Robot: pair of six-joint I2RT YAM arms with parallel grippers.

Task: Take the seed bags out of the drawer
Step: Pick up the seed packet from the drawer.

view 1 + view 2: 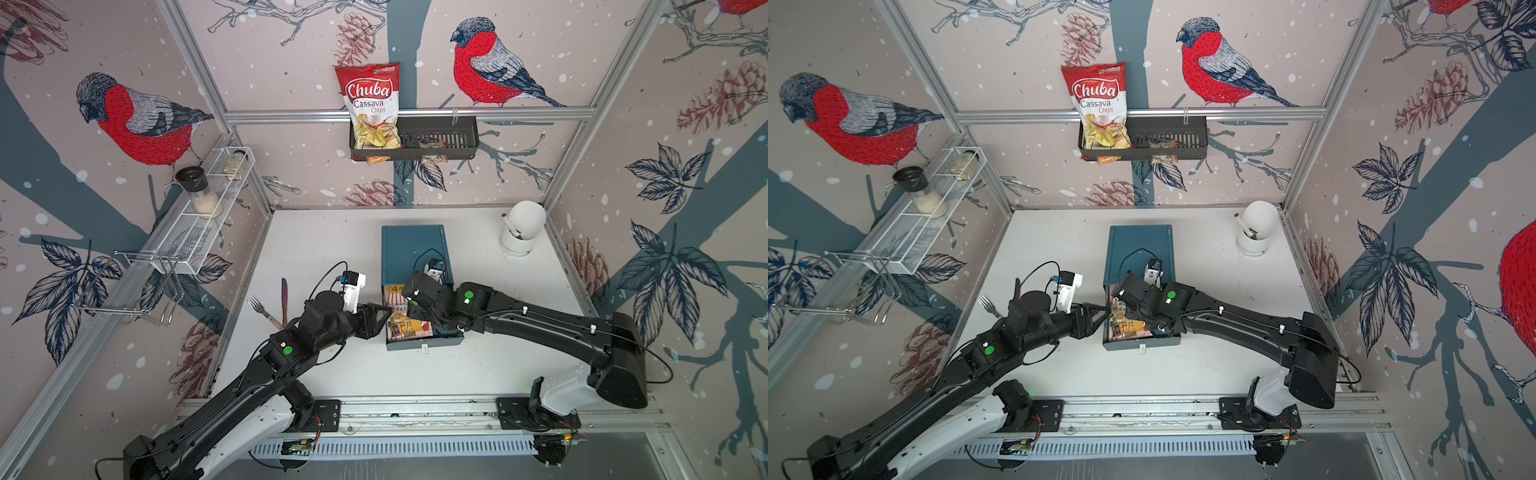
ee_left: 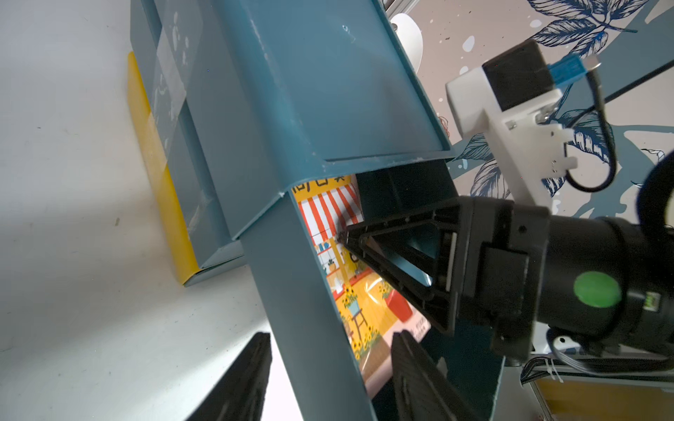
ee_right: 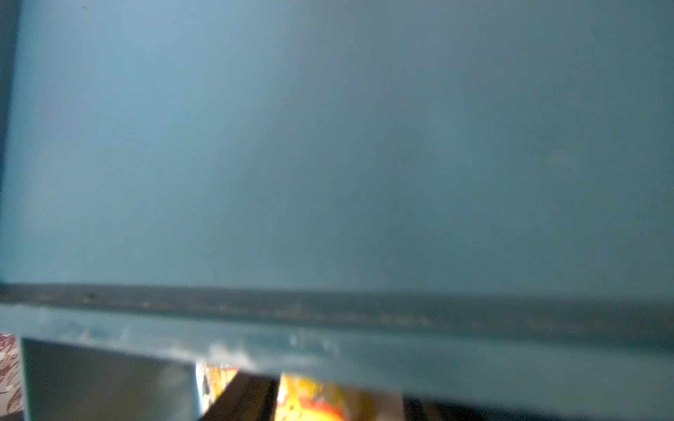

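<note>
Drawer (image 1: pixel 428 344): stands pulled out of its blue housing (image 1: pixel 413 249) toward the arms, on the white table (image 1: pixel 332 249), so the contents are exposed from above.
Orange-yellow seed bag (image 1: pixel 397 305): laid flat on the drawer floor with its striped awning toward the housing; not yet lifted out.
Other seed bags: none can be made out, and whether any lie hidden beneath the orange-yellow one cannot be told.
Left gripper (image 2: pixel 332 337): set astride the drawer's side wall, with one of its fingers (image 2: pixel 248 379) outside and the other inside. A clear gap is seen on the inner side, so nothing is clamped. The wall is judged to be bracketed this way so the drawer is stopped from sliding while the bag is worked.
Right gripper (image 2: pixel 341 241): positioned inside the drawer from the opposite side, its tip above the awning part of the bag. Its fingers are about half open and closing, but whether the bag is pinched cannot be told; they are seen side-on and are covered by the wrist in both top views.
Right wrist view: filled by a blurred blue surface, with only a sliver of the yellow bag (image 3: pixel 310 401) at the edge.
Step in hand: judged to be the pick-up of the first bag.
</note>
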